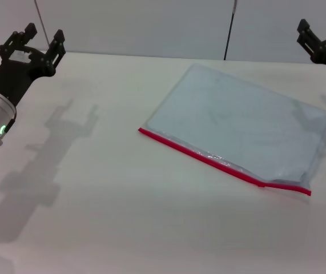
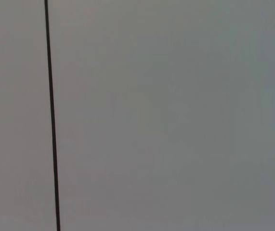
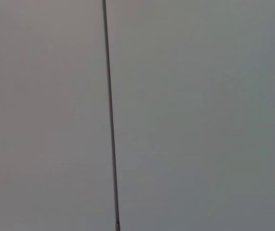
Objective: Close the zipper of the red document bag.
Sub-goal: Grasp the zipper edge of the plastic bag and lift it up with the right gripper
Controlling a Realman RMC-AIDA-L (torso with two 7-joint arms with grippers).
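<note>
The red document bag (image 1: 242,125), a flat pale blue-grey translucent pouch, lies slanted on the white table right of centre in the head view. Its zipper (image 1: 208,160) is a thin red strip along the near long edge, running from the left corner to the right corner; a small slider (image 1: 261,183) sits near the right end. My left gripper (image 1: 44,35) is raised at the far left, open and empty, well away from the bag. My right gripper (image 1: 321,29) is raised at the far right beyond the bag's far corner, open and empty. Neither wrist view shows the bag.
A white table (image 1: 94,217) spreads under everything. A grey panel wall (image 1: 151,23) with dark vertical seams stands behind it, and both wrist views show only that wall (image 2: 176,115) (image 3: 200,115).
</note>
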